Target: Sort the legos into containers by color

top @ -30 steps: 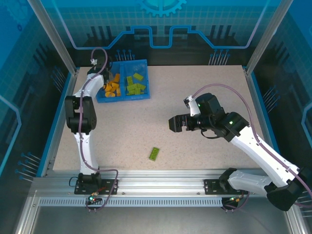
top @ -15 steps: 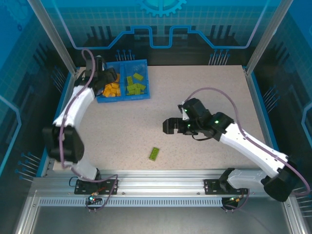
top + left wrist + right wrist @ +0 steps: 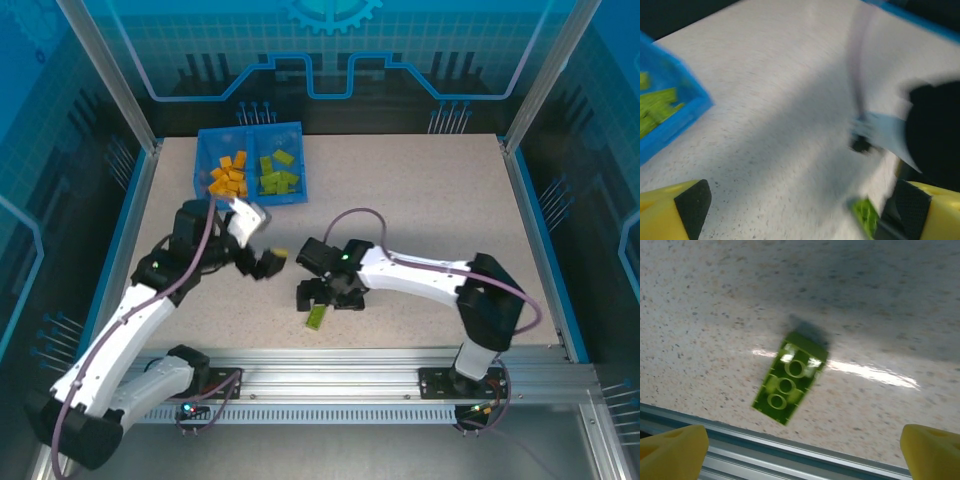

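1. We are on what looks like the closing pick. One light-green brick (image 3: 316,317) lies loose on the table (image 3: 430,220), well apart from the blue bin (image 3: 250,129). In the bin, the orange bricks (image 3: 230,178) sit in the left compartment (image 3: 218,148) and the green bricks (image 3: 277,178) in the right compartment (image 3: 262,140).
2. The right gripper (image 3: 322,297) hovers just over the loose brick with its jaws wide and nothing held. In the wrist view its yellow fingertips (image 3: 672,450) stand far apart, and the brick lies untouched ahead of them.
3. The left gripper (image 3: 265,265) is also spread wide and empty. It hangs over bare table between the bin and the brick, close to the right arm.
4. Next, we judge, the right gripper must turn to square with the brick, which lies oblique to its jaws. It must then descend, close across the narrow sides, and carry the brick to the right compartment.
5. The brick sits near the aluminium rail (image 3: 340,365) at the table's front edge, so there is little room on that side. The table is open toward the bin, but the left arm crowds that route.
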